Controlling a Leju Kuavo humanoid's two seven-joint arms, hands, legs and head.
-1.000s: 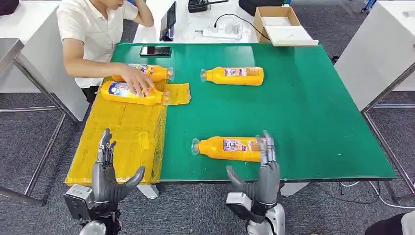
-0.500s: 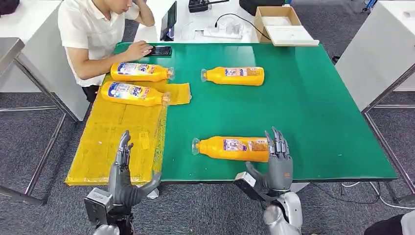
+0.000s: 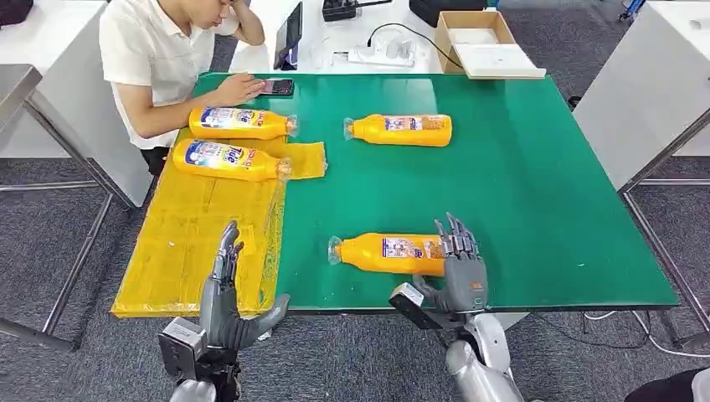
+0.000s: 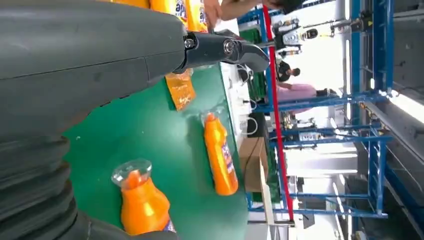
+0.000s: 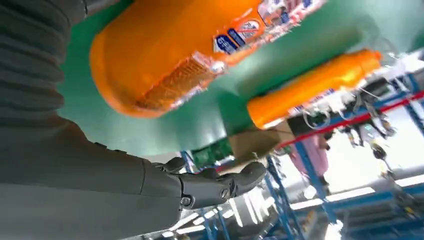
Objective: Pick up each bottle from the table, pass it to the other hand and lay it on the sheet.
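An orange bottle [image 3: 389, 253] lies on its side near the front edge of the green table [image 3: 536, 193], cap pointing left. My right hand [image 3: 459, 268] stands open at its base end with the fingers raised, not gripping; the right wrist view shows the bottle's base [image 5: 170, 60] close above the hand [image 5: 100, 175]. My left hand [image 3: 224, 297] is open, fingers up, over the front edge of the yellow sheet [image 3: 201, 226]. A second bottle [image 3: 402, 130] lies farther back on the table. Two more bottles [image 3: 239, 123] [image 3: 226, 160] lie on the sheet's far end.
A person sits at the table's far left corner with a hand on a phone [image 3: 276, 86]. A cardboard box [image 3: 481, 42] and a power strip [image 3: 381, 54] are on the white table behind. White tables stand to the left and right.
The person's hand left the bottles on the sheet and went to the phone. My right hand came up against the near bottle's base. My left hand moved right.
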